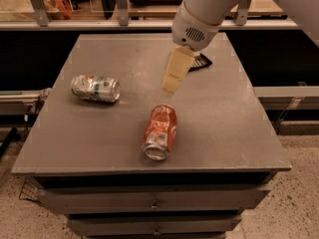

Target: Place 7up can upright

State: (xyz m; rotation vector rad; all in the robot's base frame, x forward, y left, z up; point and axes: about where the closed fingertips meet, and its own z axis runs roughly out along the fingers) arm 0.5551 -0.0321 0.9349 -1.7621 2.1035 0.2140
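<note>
Gripper (170, 83) hovering above table (99, 143) centre, carrying nothing; you cannot tell how wide it is set. 7up can (95, 88) lying on side at left, well apart, so you are needing grasp before standing it. Orange can (160, 132) lying near front edge: not yours.

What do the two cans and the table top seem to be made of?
7up can: thin metal, probably aluminium; shiny silver-white, dented. Orange-red can: likewise thin metal; glossy print, bare silvery end, dents. Table top: grey, matte, perhaps laminate or painted metal; I cannot tell which. The pincer, cream-coloured, maybe plastic, hangs over the table's middle.
</note>
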